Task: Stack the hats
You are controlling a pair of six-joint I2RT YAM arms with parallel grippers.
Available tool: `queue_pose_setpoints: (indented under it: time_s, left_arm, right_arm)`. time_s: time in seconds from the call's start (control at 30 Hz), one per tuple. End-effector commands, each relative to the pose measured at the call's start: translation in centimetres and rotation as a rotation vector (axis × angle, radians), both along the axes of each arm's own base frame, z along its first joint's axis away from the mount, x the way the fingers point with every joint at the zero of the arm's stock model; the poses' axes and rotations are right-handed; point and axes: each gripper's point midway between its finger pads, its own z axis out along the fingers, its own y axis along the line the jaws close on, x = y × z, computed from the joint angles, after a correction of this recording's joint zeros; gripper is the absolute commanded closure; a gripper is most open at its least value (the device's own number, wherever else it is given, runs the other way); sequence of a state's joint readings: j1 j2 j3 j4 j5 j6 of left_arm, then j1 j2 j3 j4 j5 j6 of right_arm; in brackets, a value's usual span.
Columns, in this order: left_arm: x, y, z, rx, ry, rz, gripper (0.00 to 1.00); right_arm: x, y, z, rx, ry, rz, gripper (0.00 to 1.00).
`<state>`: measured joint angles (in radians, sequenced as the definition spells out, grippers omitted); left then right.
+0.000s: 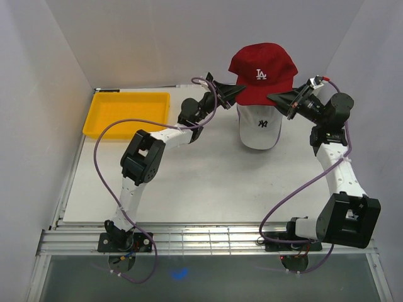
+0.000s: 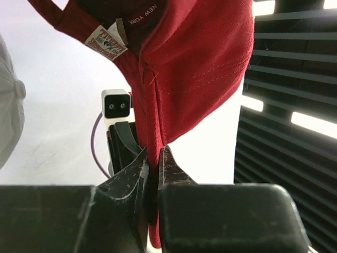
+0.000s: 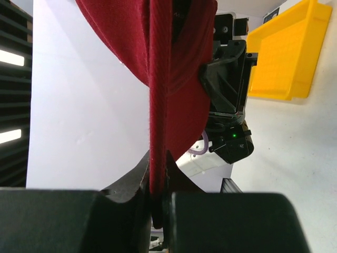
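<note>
A dark red cap (image 1: 261,72) with a white LA logo hangs in the air above a white cap (image 1: 259,126) that lies on the table at the back centre-right. My left gripper (image 1: 234,92) is shut on the red cap's left edge; the left wrist view shows its jaws pinching the red fabric (image 2: 200,68). My right gripper (image 1: 281,99) is shut on the cap's right edge; the right wrist view shows the red rim (image 3: 158,95) clamped between its jaws. The white cap's edge shows at the left of the left wrist view (image 2: 9,105). The lavender, black and tan caps are out of view or hidden.
A yellow plastic tray (image 1: 126,113) stands at the back left of the table; it also shows in the right wrist view (image 3: 287,52). White walls close in the table on three sides.
</note>
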<state>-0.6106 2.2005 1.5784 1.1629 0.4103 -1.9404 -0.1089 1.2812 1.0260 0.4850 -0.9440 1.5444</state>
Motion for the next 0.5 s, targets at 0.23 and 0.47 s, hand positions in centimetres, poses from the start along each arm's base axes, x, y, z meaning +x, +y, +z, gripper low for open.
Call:
queue_pose_setpoints:
  time_s: [0.23,0.47]
  left_arm:
    - [2.4,-1.4,-1.3,0.020,0.020,-0.020,0.82]
    - [2.6,-1.8,-3.6,0.048,0.044,-0.037,0.82]
  right_arm:
    - [1.4,-1.5,-2.5,-0.043,-0.050,-0.027,0.92]
    - [1.5,-1.9,-4.1,-0.050,-0.049,-0.026,0.92]
